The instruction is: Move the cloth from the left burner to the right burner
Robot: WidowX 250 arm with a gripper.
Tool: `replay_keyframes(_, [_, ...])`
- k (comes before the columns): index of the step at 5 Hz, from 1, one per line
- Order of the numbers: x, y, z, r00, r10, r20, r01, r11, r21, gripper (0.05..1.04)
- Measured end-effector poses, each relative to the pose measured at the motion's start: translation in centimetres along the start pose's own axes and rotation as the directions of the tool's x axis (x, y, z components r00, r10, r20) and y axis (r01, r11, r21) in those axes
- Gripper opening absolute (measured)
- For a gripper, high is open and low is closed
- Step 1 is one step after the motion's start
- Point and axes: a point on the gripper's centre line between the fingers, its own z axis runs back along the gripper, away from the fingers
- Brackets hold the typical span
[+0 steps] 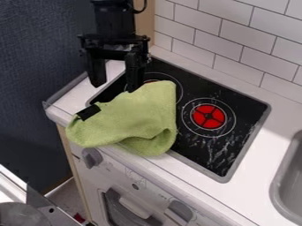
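Camera view: green cloth (133,117) just below spread gripper (115,86).

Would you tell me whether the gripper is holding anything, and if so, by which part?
Nothing is held: the gripper is open, its fingers apart, and the green cloth lies on the stovetop with no part pinched between them.

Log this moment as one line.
end effector: open, near cloth | cloth: partly covering left burner, reaching counter front edge | right burner: uncovered
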Motion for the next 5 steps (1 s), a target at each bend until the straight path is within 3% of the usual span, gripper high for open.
replay_keyframes(1, [-0.1, 0.1, -1.0, 0.999, 0.009, -0.038, -0.009, 1.000, -0.006, 1.000])
replay_keyframes(2, [2.3, -0.7, -3.3, 0.996, -0.032, -0.086, 0.032, 0.999, 0.008, 1.000])
replay_keyframes(3, [4.2, -2.1, -5.3, 0.992, -0.098, -0.084, 0.101, 0.994, 0.032, 1.000])
replay_keyframes(4, [6.0, -1.8, -7.4, 0.994, -0.088, -0.063, 0.092, 0.994, 0.059, 1.000])
replay_keyframes(5, [7.3, -1.6, -9.9, 0.989, -0.088, -0.116, 0.092, 0.995, 0.029, 1.000])
